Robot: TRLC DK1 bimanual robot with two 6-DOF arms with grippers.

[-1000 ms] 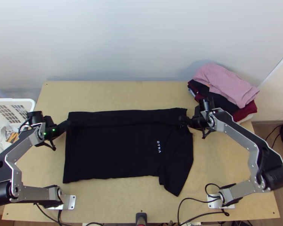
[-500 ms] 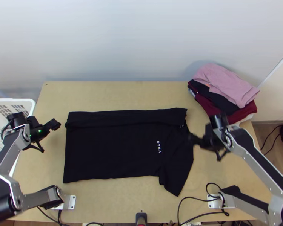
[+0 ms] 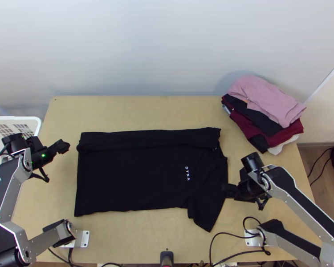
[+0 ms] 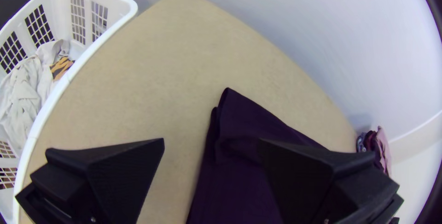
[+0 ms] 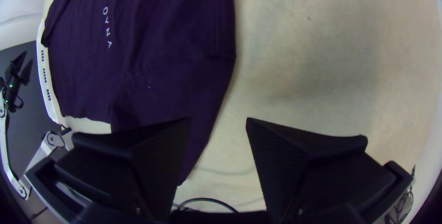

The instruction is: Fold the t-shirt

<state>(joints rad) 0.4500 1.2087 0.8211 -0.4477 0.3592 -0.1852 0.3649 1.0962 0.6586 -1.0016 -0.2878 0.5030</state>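
Note:
A black t-shirt (image 3: 136, 178) lies on the table, its far long side folded over in a strip and one sleeve (image 3: 208, 207) pointing to the near edge at the right. My left gripper (image 3: 65, 147) is left of the shirt's hem, apart from it. The left wrist view has the left gripper (image 4: 212, 145) open and empty, the shirt (image 4: 239, 173) beyond it. At the sleeve side, my right gripper (image 3: 227, 190) is over the shirt's right edge. In the right wrist view the right gripper (image 5: 218, 120) stands open, one finger in front of the sleeve (image 5: 184, 95).
A pile of clothes (image 3: 267, 104), pink on top, sits at the table's back right corner. Beyond the left edge is a white laundry basket (image 3: 33, 122) with light cloth inside. Bare tabletop (image 3: 136, 111) lies behind the shirt. Cables (image 3: 231, 236) run along the near edge.
Both grippers have left the folded strip's ends. The left one moved left, off the shirt; the right one came toward the near edge, down to the sleeve. The shirt lies as before.

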